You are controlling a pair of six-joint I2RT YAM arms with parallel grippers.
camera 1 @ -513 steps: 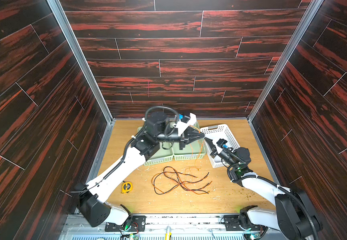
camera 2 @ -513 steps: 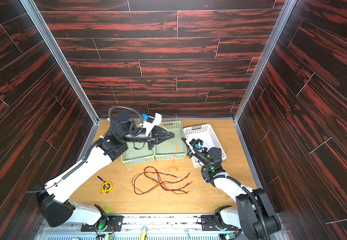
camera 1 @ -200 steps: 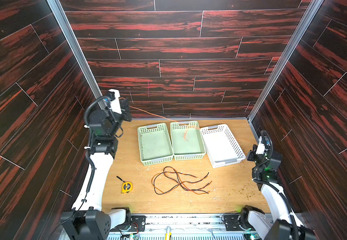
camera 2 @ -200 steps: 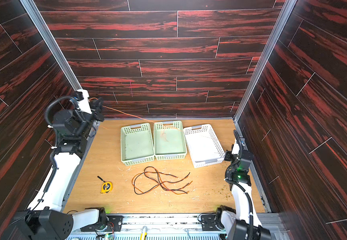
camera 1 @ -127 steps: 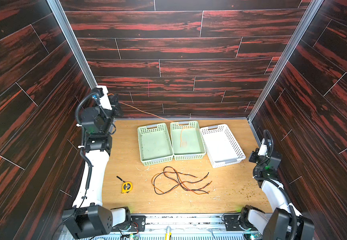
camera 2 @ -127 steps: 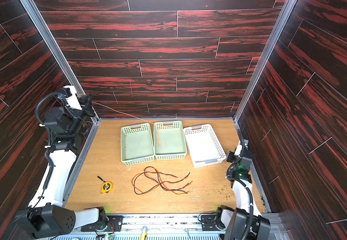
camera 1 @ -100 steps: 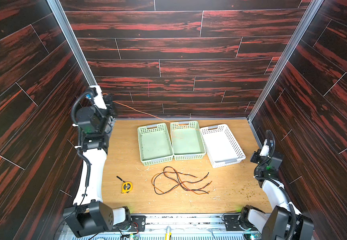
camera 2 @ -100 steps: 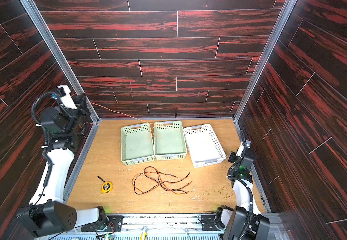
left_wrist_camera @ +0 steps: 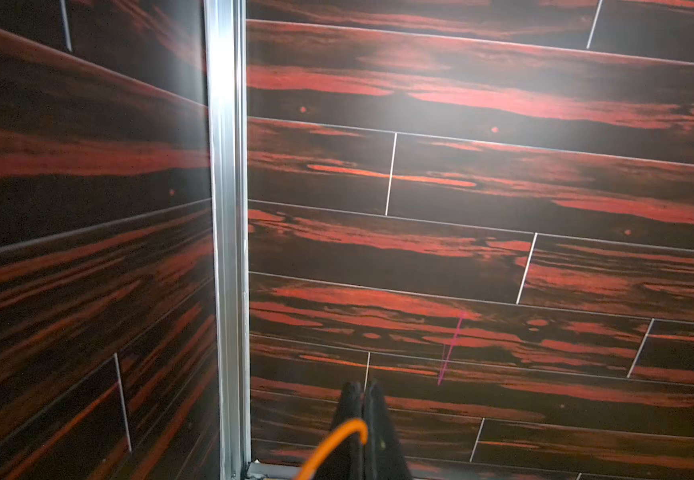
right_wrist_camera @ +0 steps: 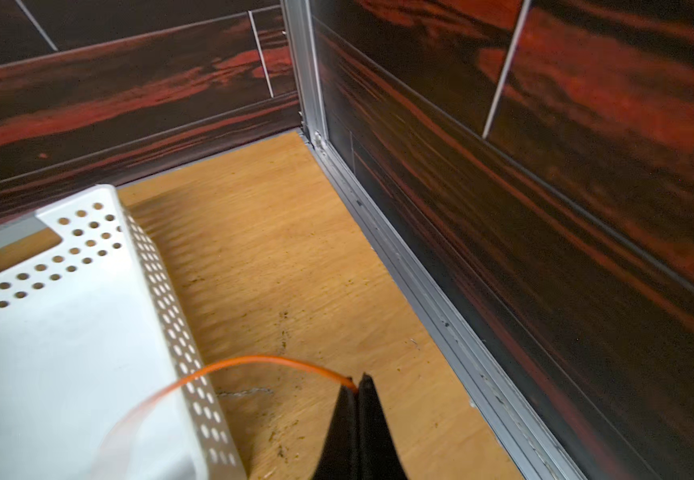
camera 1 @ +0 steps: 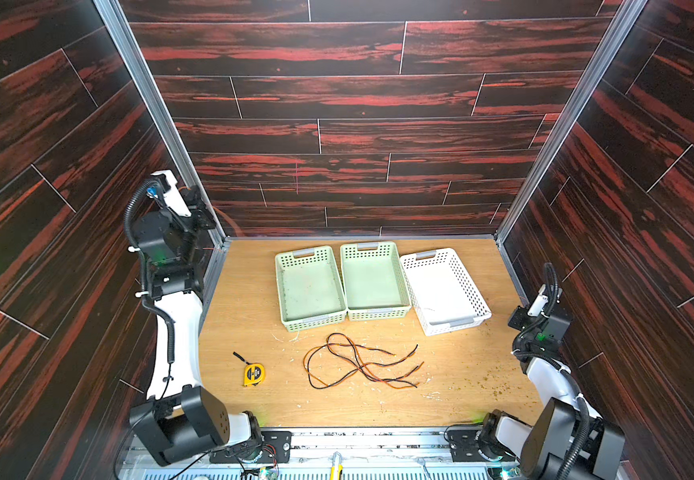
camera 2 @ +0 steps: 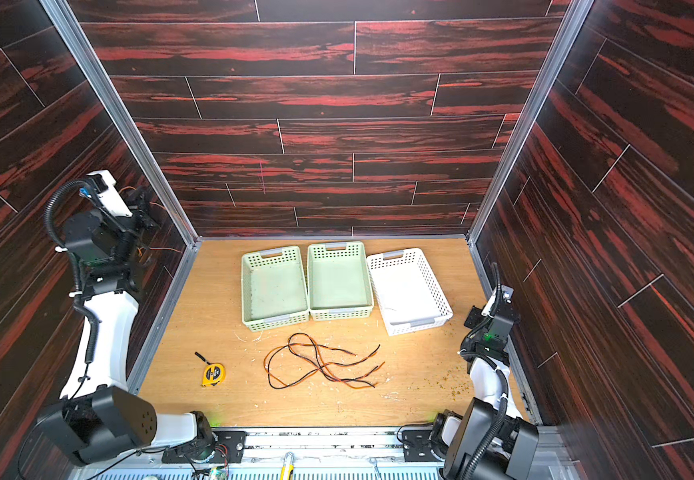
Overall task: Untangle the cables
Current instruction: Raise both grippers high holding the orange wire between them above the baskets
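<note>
Wood table boxed in by dark plank walls. Barely begun, by the look: cables heaped in crossing loops near the middle, just short of the baskets, none sorted. Left gripper raised in the far left corner, right gripper low at the right edge, each clamped shut on thin orange wire; one strand or two, unclear. Left green basket, middle green basket and white basket along the far side, seemingly empty, wire arcing over the white one's corner.
</note>
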